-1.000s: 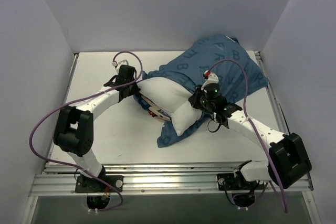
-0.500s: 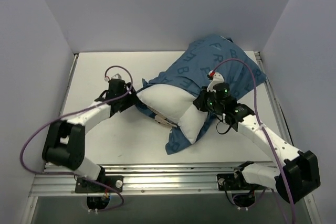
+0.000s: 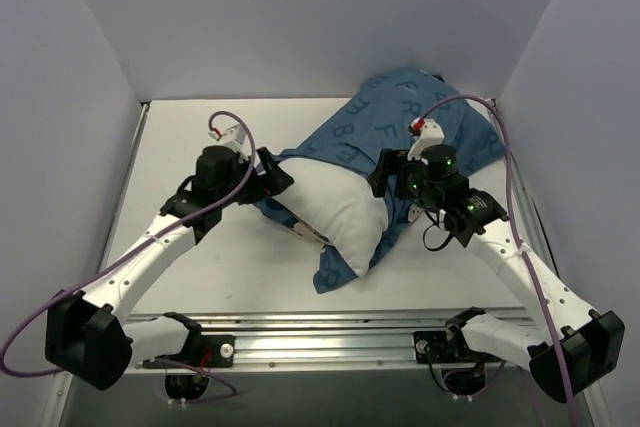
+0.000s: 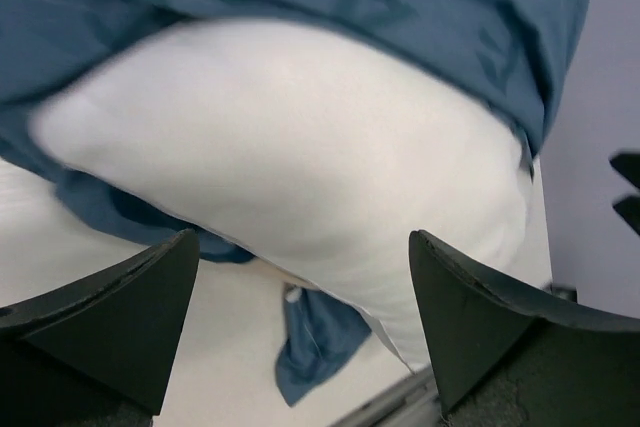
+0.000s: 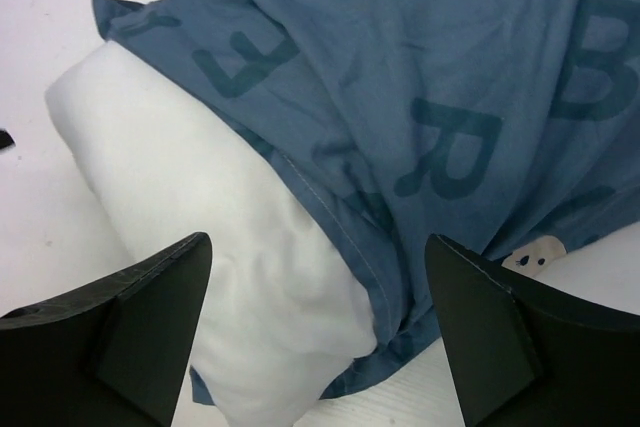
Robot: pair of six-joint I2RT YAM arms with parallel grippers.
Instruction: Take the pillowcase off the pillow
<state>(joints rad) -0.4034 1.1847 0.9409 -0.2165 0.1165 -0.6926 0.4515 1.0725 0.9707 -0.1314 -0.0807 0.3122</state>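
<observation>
The white pillow [image 3: 345, 212] lies in the middle of the table, its near half bare. The dark blue lettered pillowcase [image 3: 400, 117] covers its far half and bunches toward the back right, with a flap [image 3: 335, 272] under the pillow's front corner. My left gripper [image 3: 275, 172] hovers open at the pillow's left end. The left wrist view shows its fingers [image 4: 120, 317] apart below the pillow [image 4: 300, 147] and pillowcase [image 4: 400, 7]. My right gripper [image 3: 385, 172] stands open over the pillowcase's hem. In the right wrist view, the right gripper [image 5: 315, 317] spans pillow [image 5: 200, 197] and pillowcase [image 5: 400, 67], holding nothing.
White walls close in the table on the left, back and right. A metal rail [image 3: 330, 332] runs along the front edge by the arm bases. Bare tabletop [image 3: 180, 137] lies to the left of the pillow. Purple cables loop off both arms.
Both grippers have opened and let go of the fabric. Both arms have risen, the left one swinging right. The pillowcase has hardly moved, baring no more pillow.
</observation>
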